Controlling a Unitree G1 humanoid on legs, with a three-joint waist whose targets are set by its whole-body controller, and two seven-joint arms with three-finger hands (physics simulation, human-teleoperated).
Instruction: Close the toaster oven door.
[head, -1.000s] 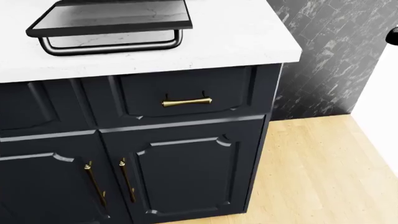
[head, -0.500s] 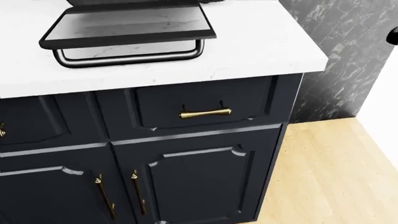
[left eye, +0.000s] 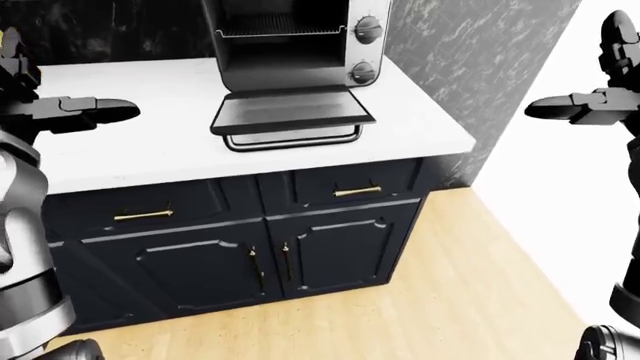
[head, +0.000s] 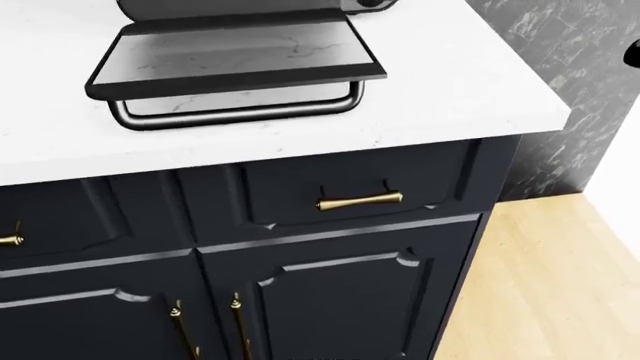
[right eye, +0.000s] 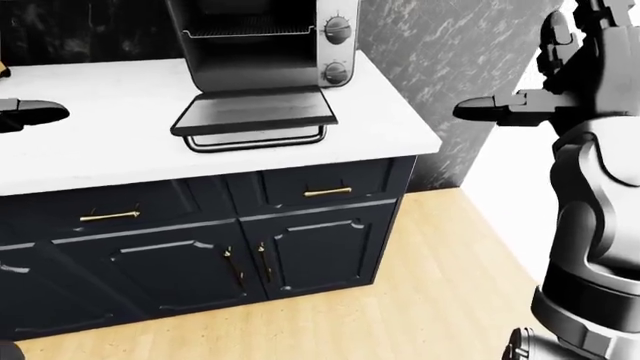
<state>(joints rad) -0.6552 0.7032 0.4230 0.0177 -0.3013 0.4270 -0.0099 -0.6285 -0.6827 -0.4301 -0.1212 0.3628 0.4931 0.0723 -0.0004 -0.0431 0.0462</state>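
While both arms hang raised at the sides of the eye views, the left hand (left eye: 85, 111) and right hand (left eye: 580, 106) stretch their fingers out, released, touching nothing. On the white counter (left eye: 130, 150) the toaster oven (left eye: 300, 41) stands with its door (left eye: 290, 111) folded down flat. No writing is readable.

- toaster oven door (left eye: 291, 111) hangs open flat over white counter (left eye: 150, 150), bare counter on both sides
- marble wall (left eye: 470, 52) close at view right
- both hands raised wide, well apart from it
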